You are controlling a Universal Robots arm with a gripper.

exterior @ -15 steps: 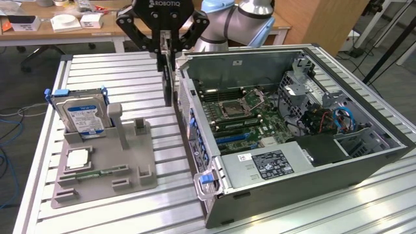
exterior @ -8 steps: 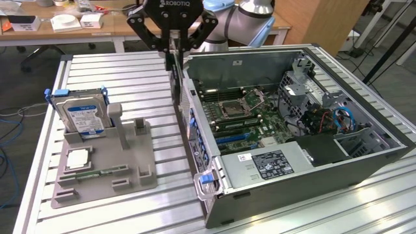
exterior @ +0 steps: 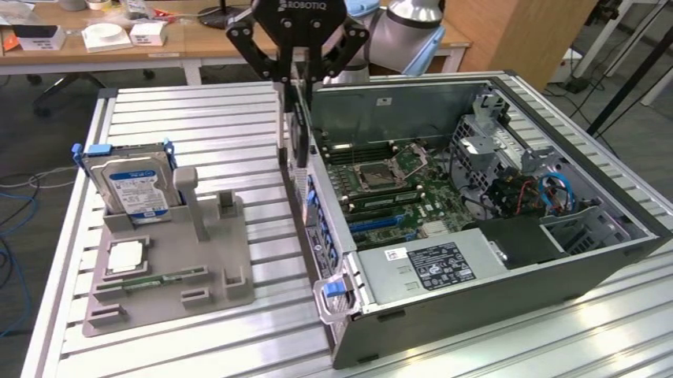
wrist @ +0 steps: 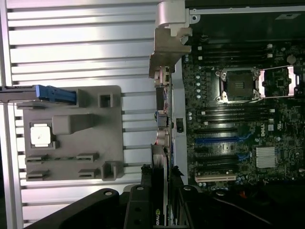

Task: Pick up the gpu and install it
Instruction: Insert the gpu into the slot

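The gpu (exterior: 299,134) is a thin dark card that hangs edge-on and upright from my gripper (exterior: 299,85), which is shut on its upper edge. It hovers above the rear wall of the open computer case (exterior: 589,134), at the edge beside the motherboard (exterior: 389,189). In the wrist view the gpu (wrist: 160,162) runs away from my gripper (wrist: 162,187), with its silver bracket (wrist: 170,43) at the far end. It lies along the case's edge, off to the side of the blue expansion slots (wrist: 214,140). Those slots (exterior: 379,223) hold nothing.
On the slatted table (exterior: 210,110) a grey holder (exterior: 169,260) stands to the exterior view's left of the case. It carries a blue-labelled hard drive (exterior: 131,185), a processor chip (exterior: 124,256) and a green memory stick (exterior: 169,277). A desk with boxes (exterior: 105,35) stands behind.
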